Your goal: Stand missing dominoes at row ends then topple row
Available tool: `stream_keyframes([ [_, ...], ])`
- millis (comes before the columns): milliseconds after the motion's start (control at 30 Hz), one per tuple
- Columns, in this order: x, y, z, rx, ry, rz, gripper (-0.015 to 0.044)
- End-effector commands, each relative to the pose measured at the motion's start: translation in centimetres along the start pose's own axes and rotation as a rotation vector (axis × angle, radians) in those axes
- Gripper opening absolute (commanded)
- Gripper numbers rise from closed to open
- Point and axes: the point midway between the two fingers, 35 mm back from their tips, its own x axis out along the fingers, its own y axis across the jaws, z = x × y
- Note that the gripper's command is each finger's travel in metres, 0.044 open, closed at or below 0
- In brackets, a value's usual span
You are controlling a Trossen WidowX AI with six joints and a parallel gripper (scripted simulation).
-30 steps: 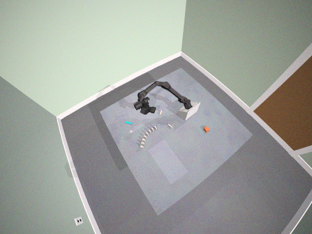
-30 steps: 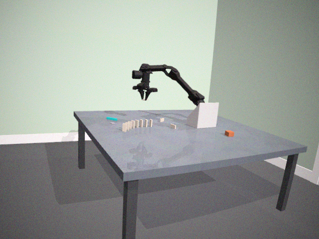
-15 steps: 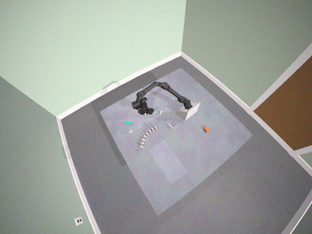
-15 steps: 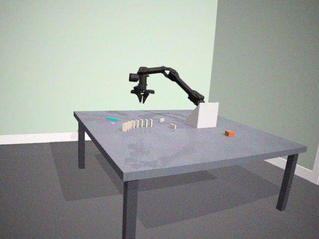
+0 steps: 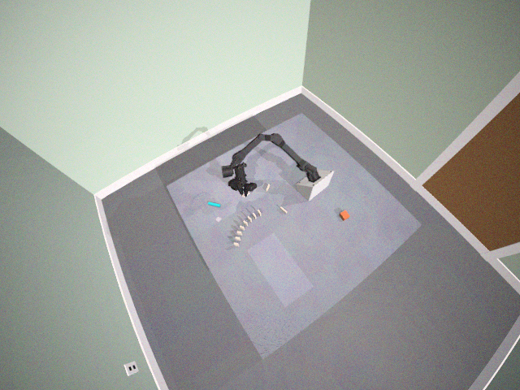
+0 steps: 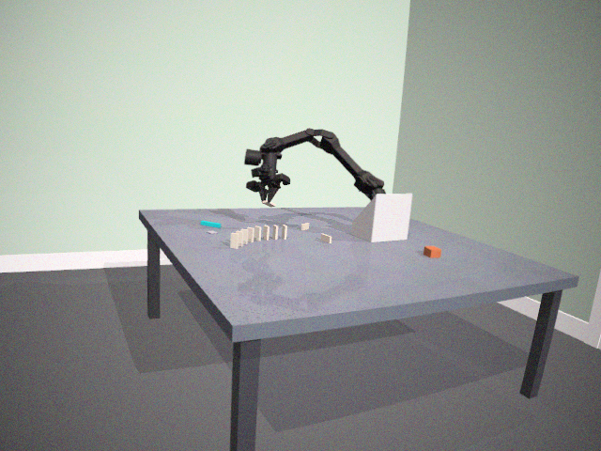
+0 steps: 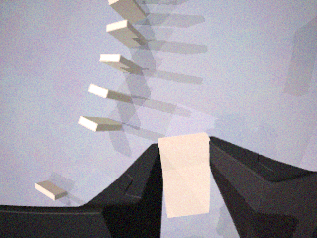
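My gripper [image 5: 244, 194] [image 6: 268, 202] [image 7: 182, 148] is shut on a cream domino [image 6: 269, 204] [image 7: 185, 178], held above the table behind the row; its broad face shows in the wrist view. Several cream dominoes stand in a curved row, from the near-left end domino [image 5: 236, 244] [image 6: 234, 241] to the right end domino [image 5: 259, 212] [image 6: 285, 231] [image 7: 101, 124]. To the right of the row, a loose domino [image 5: 283, 210] [image 6: 326, 238] [image 7: 51, 190] lies on its long edge. Another loose domino [image 5: 267, 187] [image 6: 304, 225] lies farther back.
A teal bar [image 5: 214, 204] [image 6: 210, 225] and a small pale flat piece [image 5: 218, 218] [image 6: 211, 231] lie left of the row. A white wedge-shaped block [image 5: 321, 186] [image 6: 392, 218] stands by the arm's base. An orange block [image 5: 344, 215] [image 6: 432, 252] lies to the right.
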Motion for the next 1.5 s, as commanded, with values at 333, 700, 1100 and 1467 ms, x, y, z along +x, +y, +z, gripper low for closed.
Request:
stream_keyframes([
  [333,1.1,-0.9,-0.1,-0.016,-0.342,0.069,0.0107],
  [700,0.3,-1.6,-0.6,-0.074,-0.62,0.045,0.0107],
  [1100,-1.7,-1.9,-2.1,-0.182,-0.899,-0.042,0.0107],
  [1467,-4.0,-1.3,-4.0,-0.313,-1.114,-0.154,0.0107],
])
